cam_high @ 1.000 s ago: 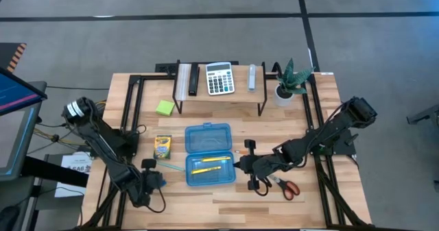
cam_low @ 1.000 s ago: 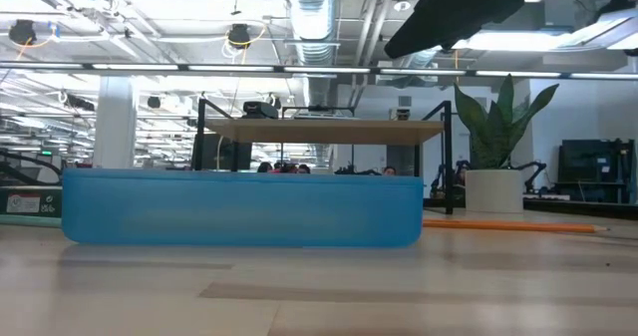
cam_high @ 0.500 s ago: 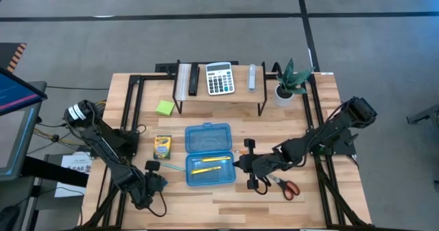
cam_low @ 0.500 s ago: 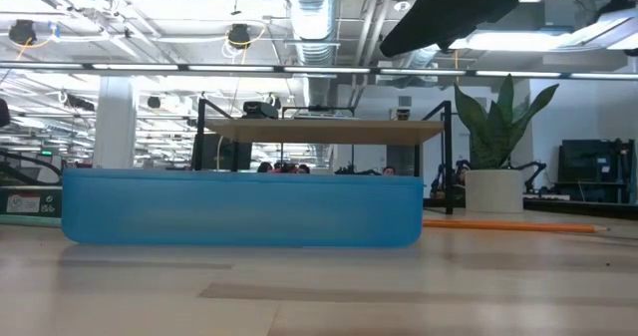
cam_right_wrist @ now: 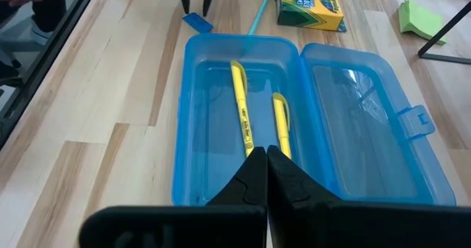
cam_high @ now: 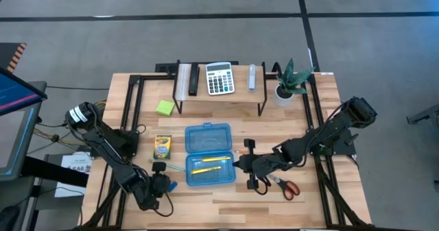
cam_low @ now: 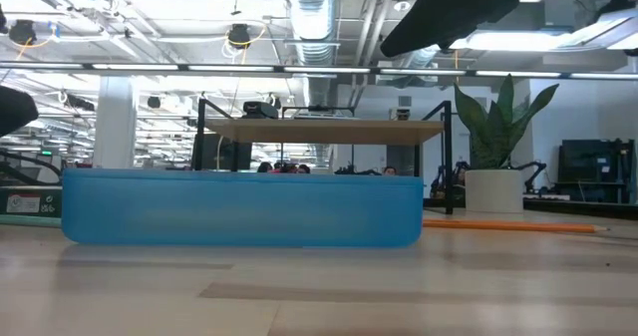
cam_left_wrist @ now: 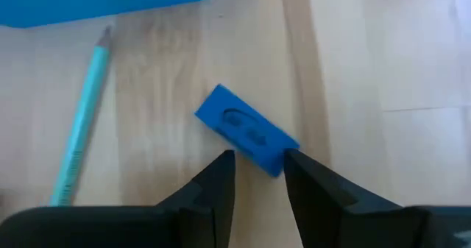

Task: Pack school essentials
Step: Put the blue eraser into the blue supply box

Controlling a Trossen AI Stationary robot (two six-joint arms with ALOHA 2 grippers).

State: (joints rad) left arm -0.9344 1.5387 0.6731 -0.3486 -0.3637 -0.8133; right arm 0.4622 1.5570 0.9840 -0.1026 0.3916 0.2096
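An open blue pencil case [cam_high: 209, 155] lies mid-table with two yellow highlighters [cam_right_wrist: 243, 115] in its near half. A small blue eraser [cam_left_wrist: 246, 130] lies flat on the wood just left of the case, beside a teal pen [cam_left_wrist: 81, 141]. My left gripper [cam_left_wrist: 259, 163] points steeply down at the eraser, open, its fingertips on either side of the eraser's near end, touching it. My right gripper [cam_right_wrist: 266, 160] hangs shut over the case's near right side, holding nothing. Red-handled scissors [cam_high: 285, 186] lie right of the case, and a crayon box [cam_high: 162, 147] lies left of it.
A low shelf [cam_high: 219, 94] at the back carries a calculator [cam_high: 219, 78]. A green sticky-note pad [cam_high: 164, 107] lies left of it and a potted plant [cam_high: 288, 80] stands to its right. An orange pencil [cam_low: 508, 225] lies right of the case. Bare wood runs along the near edge.
My left gripper has gone toward the table's right, closer to the pencil case, tipping more steeply down over the eraser. Its finger gap looks the same. The right arm and the other objects have kept still, but the eraser has moved right with my left gripper.
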